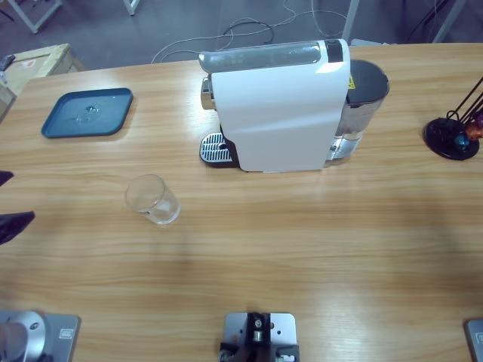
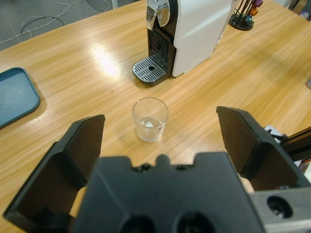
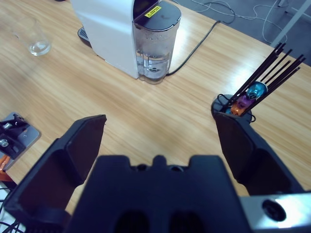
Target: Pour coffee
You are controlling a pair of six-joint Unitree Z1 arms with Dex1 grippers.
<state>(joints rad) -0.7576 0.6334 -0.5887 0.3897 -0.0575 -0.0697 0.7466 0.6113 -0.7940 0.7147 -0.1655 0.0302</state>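
Observation:
An upright clear glass tumbler (image 1: 153, 200) stands on the table in front of and left of the white coffee machine (image 1: 279, 113), apart from its drip grate (image 1: 213, 148). No coffee is in view; the tumbler (image 2: 150, 119) looks clear down to its base. My left gripper (image 2: 159, 115) is open, a short way back from the tumbler, with nothing between its jaws; its black tips (image 1: 16, 200) show at the left edge of the high view. My right gripper (image 3: 160, 119) is open and empty, hovering at the front right, well short of the machine's water tank (image 3: 155, 43).
A dark blue tray (image 1: 87, 113) lies at the back left. A black capsule holder (image 1: 453, 136) with coloured capsules stands at the far right. The machine's black cable (image 3: 194, 48) runs off the table's back edge. Bare wood lies between tumbler and front edge.

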